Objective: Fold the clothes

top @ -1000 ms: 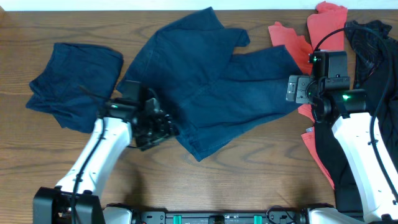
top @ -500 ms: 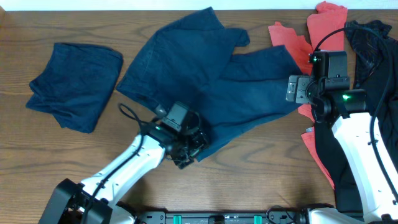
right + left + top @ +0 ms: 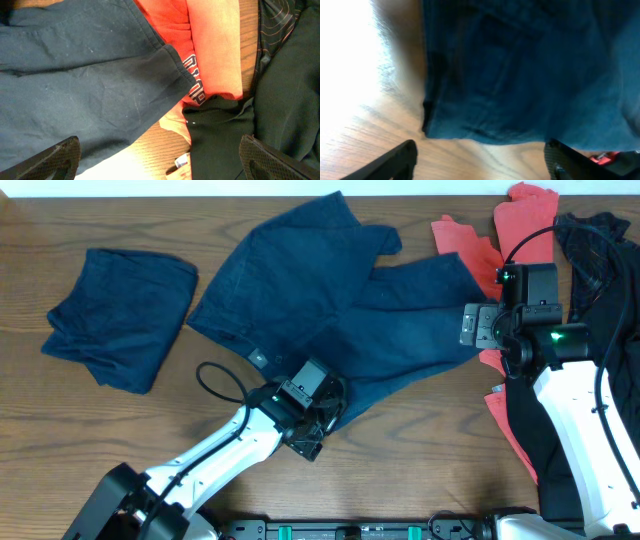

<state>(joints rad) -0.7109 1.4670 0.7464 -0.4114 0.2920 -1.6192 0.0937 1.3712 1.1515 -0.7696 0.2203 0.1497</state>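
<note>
- L jaws: wide, lower centre, at hem of spread navy garment (image 3: pixel 300 290).
- R jaws: wide, right, above its leg end beside red cloth (image 3: pixel 462 238).
- 2nd navy garment (image 3: pixel 120 315): upper left, on worktop (image 3: pixel 80 440).

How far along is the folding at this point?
The folded navy garment sits at the left. Under the grippers: the spread navy garment, left gripper open at its lower hem, right gripper open over its right end. Remaining: folding it, then the red clothes and black clothes.
</note>
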